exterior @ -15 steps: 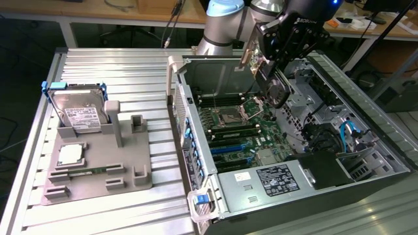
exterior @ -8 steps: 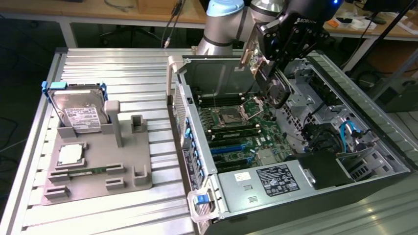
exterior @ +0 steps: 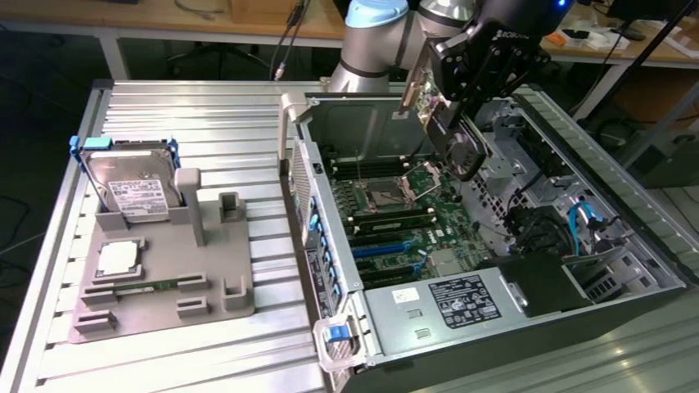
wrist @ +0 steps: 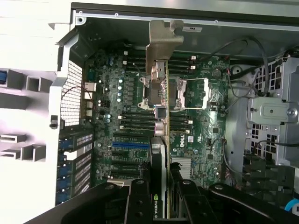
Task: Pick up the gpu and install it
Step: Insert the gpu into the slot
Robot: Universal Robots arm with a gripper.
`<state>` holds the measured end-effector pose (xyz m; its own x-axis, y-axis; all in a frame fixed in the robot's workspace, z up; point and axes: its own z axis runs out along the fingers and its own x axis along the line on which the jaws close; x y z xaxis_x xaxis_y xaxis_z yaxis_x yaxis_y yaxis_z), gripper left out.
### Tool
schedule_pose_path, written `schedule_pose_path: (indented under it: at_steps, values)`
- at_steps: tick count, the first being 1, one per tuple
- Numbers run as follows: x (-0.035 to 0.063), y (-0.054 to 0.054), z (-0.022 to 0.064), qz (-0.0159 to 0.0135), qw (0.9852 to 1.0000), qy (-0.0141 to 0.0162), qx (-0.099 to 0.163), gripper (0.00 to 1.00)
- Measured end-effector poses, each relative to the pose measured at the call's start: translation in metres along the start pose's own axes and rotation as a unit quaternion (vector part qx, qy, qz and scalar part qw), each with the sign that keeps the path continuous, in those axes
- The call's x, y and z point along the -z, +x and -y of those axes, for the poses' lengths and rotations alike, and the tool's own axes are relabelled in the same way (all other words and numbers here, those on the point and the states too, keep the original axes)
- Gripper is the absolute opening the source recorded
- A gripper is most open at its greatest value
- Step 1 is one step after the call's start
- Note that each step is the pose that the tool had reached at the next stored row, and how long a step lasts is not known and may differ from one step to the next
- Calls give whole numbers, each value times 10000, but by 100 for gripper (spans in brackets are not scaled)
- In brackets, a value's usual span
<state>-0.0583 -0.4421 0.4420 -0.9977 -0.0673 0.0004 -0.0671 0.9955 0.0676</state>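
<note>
My gripper [exterior: 457, 105] is shut on the gpu [exterior: 459, 147], a dark card with a silvery metal bracket, and holds it in the air above the open computer case [exterior: 327, 246]. The card hangs edge-down over the motherboard [exterior: 399, 221], near the processor socket. In the wrist view the gpu [wrist: 159, 154] shows edge-on, clamped between the black fingers [wrist: 138, 203] of my gripper [wrist: 161, 207], with its bracket [wrist: 163, 42] at the far end. The card is clear of the board, and the blue expansion slots [wrist: 131, 145] lie just beside its line.
A grey parts holder [exterior: 164, 278] sits on the slatted table at the exterior view's left. It carries a hard drive in a blue frame [exterior: 131, 184], a processor [exterior: 118, 258] and a green RAM stick [exterior: 147, 286]. Inside the case are cables [exterior: 579, 221] and a power supply [exterior: 459, 299].
</note>
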Motion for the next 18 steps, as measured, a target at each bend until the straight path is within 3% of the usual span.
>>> schedule_pose_path:
  at_steps: [18]
  values:
    - [0,0,0,-8,9999,0,120,27]
